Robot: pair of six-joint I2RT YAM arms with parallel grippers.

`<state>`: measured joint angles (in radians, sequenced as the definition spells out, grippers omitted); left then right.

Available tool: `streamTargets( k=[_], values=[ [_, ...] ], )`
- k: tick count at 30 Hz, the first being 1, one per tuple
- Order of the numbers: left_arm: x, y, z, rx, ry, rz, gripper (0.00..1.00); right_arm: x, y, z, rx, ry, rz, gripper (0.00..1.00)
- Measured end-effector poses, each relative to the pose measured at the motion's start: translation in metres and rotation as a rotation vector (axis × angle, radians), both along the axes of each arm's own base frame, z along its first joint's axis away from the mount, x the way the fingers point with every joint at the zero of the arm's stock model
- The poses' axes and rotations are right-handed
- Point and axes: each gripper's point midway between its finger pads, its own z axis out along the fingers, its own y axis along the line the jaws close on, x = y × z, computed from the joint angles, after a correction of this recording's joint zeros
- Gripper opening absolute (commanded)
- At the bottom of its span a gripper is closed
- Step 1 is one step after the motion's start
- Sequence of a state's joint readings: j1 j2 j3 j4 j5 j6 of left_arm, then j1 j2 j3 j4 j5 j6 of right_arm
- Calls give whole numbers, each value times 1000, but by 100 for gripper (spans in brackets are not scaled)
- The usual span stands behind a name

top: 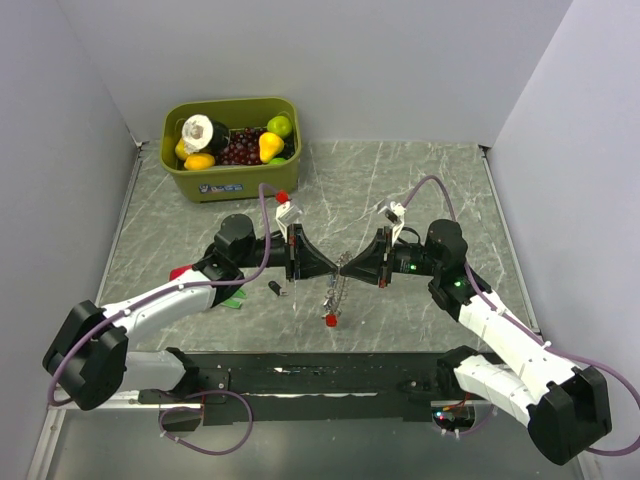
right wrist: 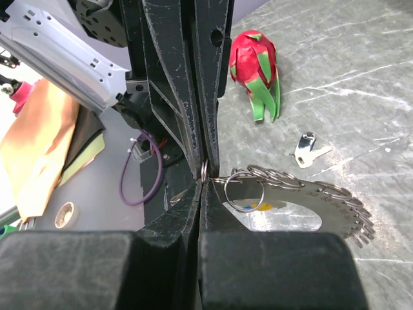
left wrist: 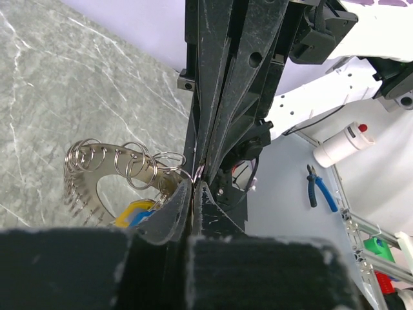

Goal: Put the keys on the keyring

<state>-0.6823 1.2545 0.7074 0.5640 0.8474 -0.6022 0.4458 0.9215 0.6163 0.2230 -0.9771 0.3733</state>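
Left gripper: I see its fingers closed, pinching a small split ring of the keyring.
Right gripper: closed too, nipping a ring, tip to tip with the left.
Keyring position: it hangs between both grippers above mid-table. A red key dangles at its bottom, with yellow and blue heads among the rings.
Loose key: flat on the table, near the toy dragon fruit.
Writing: the green bin carries a front label, too small for me to read.
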Motion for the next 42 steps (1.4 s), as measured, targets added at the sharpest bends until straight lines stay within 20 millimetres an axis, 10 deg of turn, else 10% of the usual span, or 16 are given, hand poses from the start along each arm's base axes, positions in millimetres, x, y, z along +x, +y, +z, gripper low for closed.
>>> streamTargets(
  k=[5,7,13,22,42],
  values=[
    [1,0,-1,7,-1,5,1,1,0,-1,-3,3,-1,12],
    [2,-1,-3,18,-3,12,1,1,0,-2,-6,6,-3,47],
    [10,4,-18,101,-15,88,1,2,-4,5,5,-45,-46,99],
    [12,18,-18,191,-161,215,1,7,-28,32,52,-210,-251,100],
    [-12,35,-2,192,-730,230,1,17,-27,14,4,-173,-256,100]
  ],
)
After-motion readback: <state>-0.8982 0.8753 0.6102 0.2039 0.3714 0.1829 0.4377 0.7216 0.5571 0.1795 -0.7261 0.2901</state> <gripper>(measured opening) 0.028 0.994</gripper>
